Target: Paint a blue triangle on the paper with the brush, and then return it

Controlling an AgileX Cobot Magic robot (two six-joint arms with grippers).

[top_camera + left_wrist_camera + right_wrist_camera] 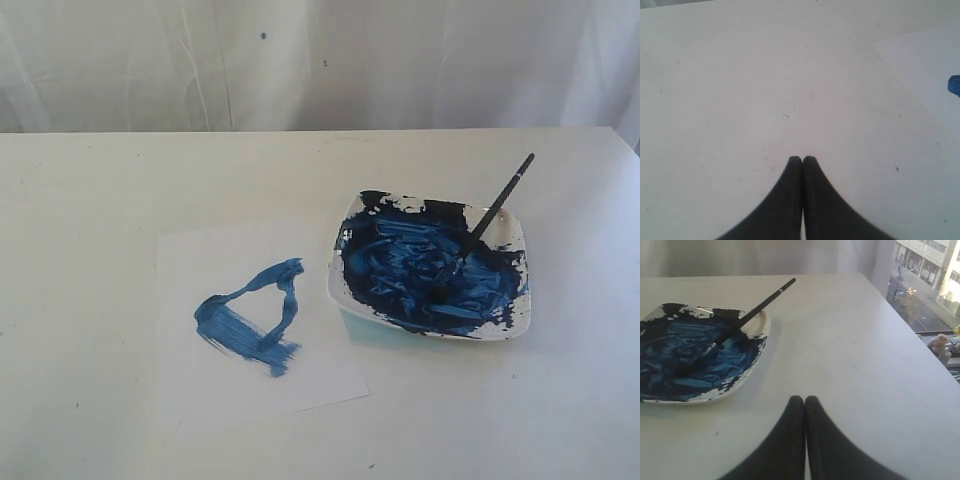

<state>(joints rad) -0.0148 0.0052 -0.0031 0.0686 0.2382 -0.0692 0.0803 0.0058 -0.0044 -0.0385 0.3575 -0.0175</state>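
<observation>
The triangle [250, 320] sits on the paper [320, 375], and the brush [490, 215] lies in the dish [527, 290] at the paper's 3 o'clock, tip in the paint, handle leaning over the rim toward 1 o'clock. The left gripper [802, 159] is closed on nothing above bare table [100, 200]. The right gripper [804, 399] is closed and empty too, near the dish. The job looks done. The risks I see: the overhanging handle could tip or roll out if the dish is nudged, streaking the table, and an arm crossing low could smear the wet strokes.
</observation>
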